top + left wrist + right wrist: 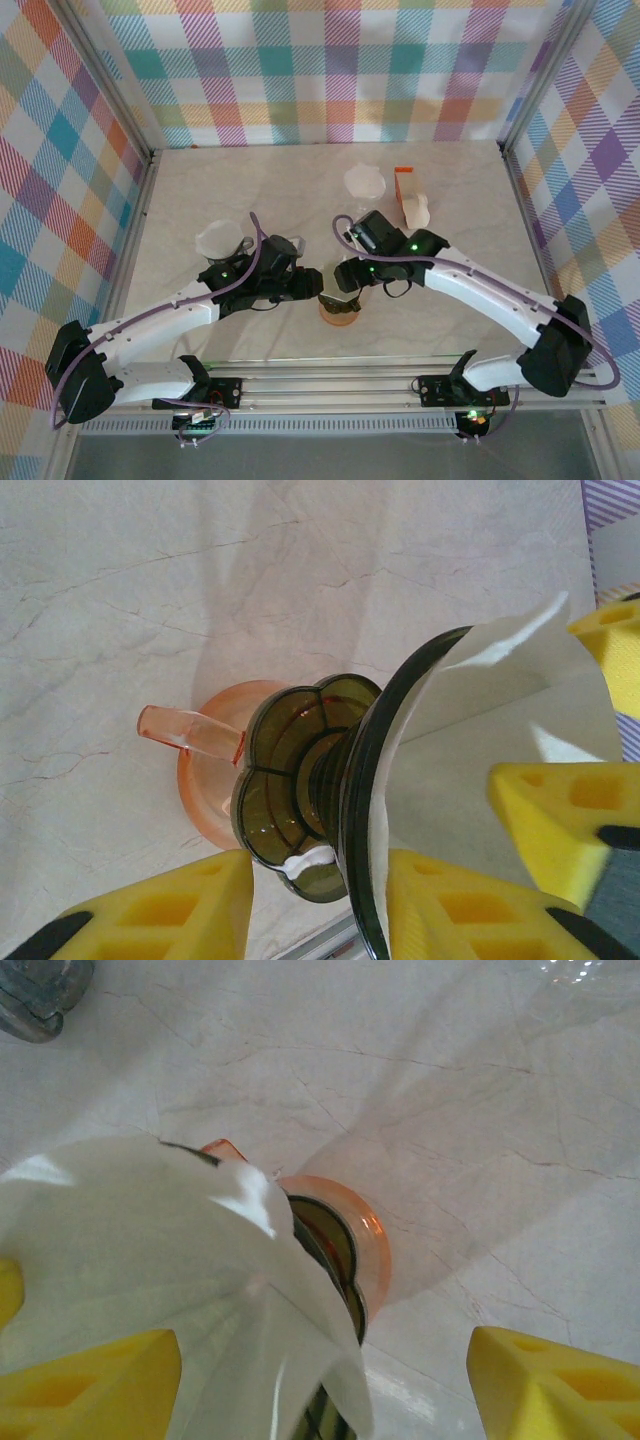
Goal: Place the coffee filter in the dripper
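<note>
A dark smoky dripper (300, 780) is upright over an orange mug (200, 770), its handle pointing left. My left gripper (315, 905) is part open around the dripper, with the base and rim between the yellow fingers (160, 910). A white paper coffee filter (500, 740) sits inside the dripper's cone and sticks out past the rim. My right gripper (320, 1390) stands open, wide around the filter (150, 1250), which rests against its left finger (90, 1390). From above, both grippers (312, 284) (352, 278) meet just over the mug (340, 312).
A clear glass cup (220, 240) stands left of my left arm. At the back stand a clear cone-shaped piece (364, 182) and an orange box with a white object (408, 195). Checked walls enclose the table on three sides.
</note>
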